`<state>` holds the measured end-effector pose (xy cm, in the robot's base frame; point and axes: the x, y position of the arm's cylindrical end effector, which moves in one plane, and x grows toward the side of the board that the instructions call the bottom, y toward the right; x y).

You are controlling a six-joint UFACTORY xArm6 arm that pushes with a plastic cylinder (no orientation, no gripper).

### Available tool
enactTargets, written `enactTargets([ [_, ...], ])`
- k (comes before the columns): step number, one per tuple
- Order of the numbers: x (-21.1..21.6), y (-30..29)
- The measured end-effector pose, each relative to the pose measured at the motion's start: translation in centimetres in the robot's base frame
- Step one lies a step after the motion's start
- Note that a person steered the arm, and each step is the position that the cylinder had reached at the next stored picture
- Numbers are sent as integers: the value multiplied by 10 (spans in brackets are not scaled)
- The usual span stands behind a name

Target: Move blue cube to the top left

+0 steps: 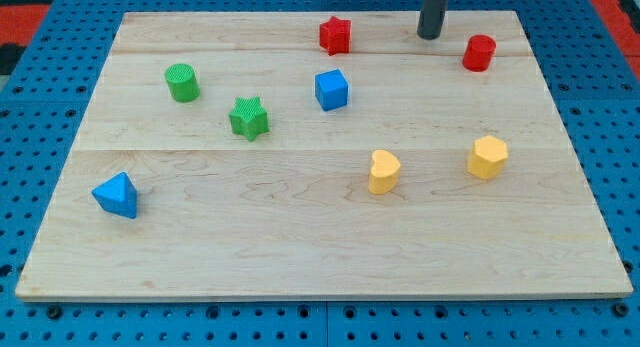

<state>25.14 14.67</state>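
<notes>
Blue cube [331,89] near board centre, below-left of my tip [430,35] at the view's top; no fingers, bare rod; probably needs approach from cube's right.

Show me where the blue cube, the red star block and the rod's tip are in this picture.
blue cube [331,89]: camera view, on the middle of the block, where its faces meet.
red star block [335,34]: camera view, on the middle of the block.
my tip [430,35]: camera view, at the rod's very lower end.
</notes>
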Motion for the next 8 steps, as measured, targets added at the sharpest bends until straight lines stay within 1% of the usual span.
enactTargets([
  [1, 13, 0],
  [3, 13, -1],
  [4, 16, -14],
  [5, 44, -32],
  [7, 68, -35],
  [8, 107, -45],
])
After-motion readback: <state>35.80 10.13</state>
